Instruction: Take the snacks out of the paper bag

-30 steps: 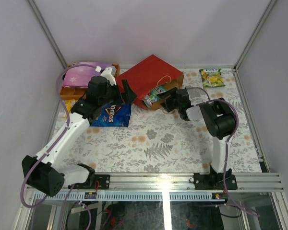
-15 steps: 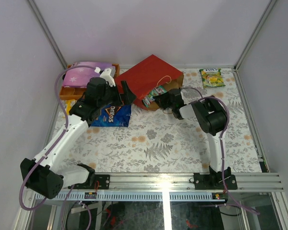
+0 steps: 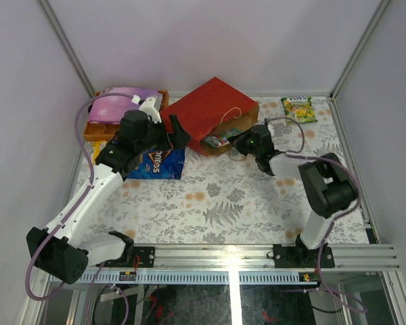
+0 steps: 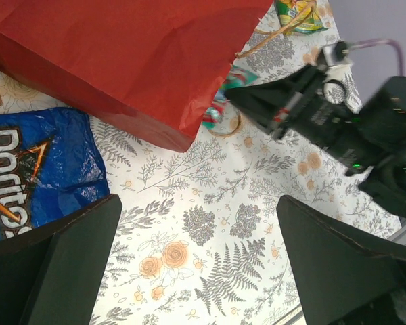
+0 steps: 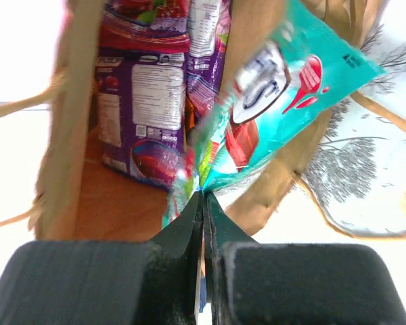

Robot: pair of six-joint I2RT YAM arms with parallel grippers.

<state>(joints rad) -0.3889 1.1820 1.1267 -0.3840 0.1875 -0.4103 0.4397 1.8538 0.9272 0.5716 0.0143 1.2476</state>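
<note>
Seeing the paper bag down on its side at 12 o'clock on the table, red outside, brown inside, mouth facing roughly 5 o'clock in top view. One cord handle draped over the red face near the mouth.

Right gripper at the bag mouth, pressed fully together on the bottom corner of a teal packet. Wrist view: packet edge pinched right at the fingertips, rest of it slanting up toward 1 o'clock across the brown rim of the mouth. Behind it, deeper in the bag, a purple packet flat against the inner wall. Can't tell what else sits further in.

Left gripper spread wide, holding nothing, hovering over the table just off the bag's 8 o'clock edge. From its wrist view: red bag wall at 11 o'clock, blue chip bag at 9 o'clock, the right gripper's black fingers reaching in at 2 o'clock.

Blue chip bag flat on the table, outside the paper bag, just beside its 8 o'clock corner, partly under the left arm in top view. Can't tell whether touching.

Green packet also out, on the table at 3 o'clock of the bag, near the far right corner, well apart from both grippers.

Orange tray at 9 o'clock of the bag, starry purple pouch on top.
</note>
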